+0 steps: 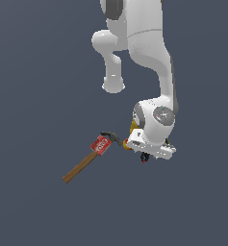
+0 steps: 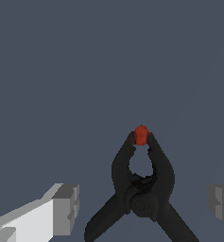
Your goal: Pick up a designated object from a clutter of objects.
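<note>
The designated object, a small black spring clamp [image 2: 142,184] with a red tip [image 2: 141,134], lies flat on the grey floor between my fingers in the wrist view. My gripper [image 2: 144,208] is open, with one grey fingertip [image 2: 66,208] on each side of the clamp, both well apart from it. In the exterior view the clamp [image 1: 144,157] peeks out as a dark and red speck just under the white hand, and my gripper [image 1: 147,154] is low over it. The rest of the clutter of objects lies close by.
A wooden-handled hammer [image 1: 89,161] with a small red box over its handle lies toward the exterior view's left of the hand, its dark head pointing at the hand. A sliver of a yellow bottle [image 1: 133,127] and something orange [image 1: 127,145] show behind the wrist, mostly hidden.
</note>
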Robot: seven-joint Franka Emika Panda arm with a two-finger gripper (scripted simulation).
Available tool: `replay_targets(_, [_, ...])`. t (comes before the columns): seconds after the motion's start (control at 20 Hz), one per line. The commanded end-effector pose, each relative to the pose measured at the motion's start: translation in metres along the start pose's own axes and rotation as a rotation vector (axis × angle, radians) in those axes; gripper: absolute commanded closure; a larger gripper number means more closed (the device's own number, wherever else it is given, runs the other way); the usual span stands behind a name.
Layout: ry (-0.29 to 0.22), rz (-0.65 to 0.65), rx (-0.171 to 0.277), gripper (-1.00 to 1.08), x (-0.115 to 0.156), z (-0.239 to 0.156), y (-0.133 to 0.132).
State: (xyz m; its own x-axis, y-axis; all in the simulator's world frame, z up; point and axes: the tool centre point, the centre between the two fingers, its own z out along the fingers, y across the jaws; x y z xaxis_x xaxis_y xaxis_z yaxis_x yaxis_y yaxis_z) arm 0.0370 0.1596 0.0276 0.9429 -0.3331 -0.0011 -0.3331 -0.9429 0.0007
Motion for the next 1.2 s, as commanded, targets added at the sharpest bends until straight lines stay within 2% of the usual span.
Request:
replay_targets(0.0, [0.001,0.001,0.001,-0.92,0.000,0.009,0.000])
replay_targets(0.2, [0.001,0.001,0.001,-0.92,0.001,0.013,-0.001])
replay_targets(0.25, [0.001,0.001,0.001,1.08,0.001,0.013,-0.001])
replay_targets(0.7, [0.001,0.001,0.001,1.08,0.001,0.013,-0.001])
replay_targets(0.75, [0.012,0.002,0.007,1.08,0.006,0.006,-0.002])
replay_targets(1.15, [0.012,0.002,0.007,1.08,0.001,-0.007,0.002])
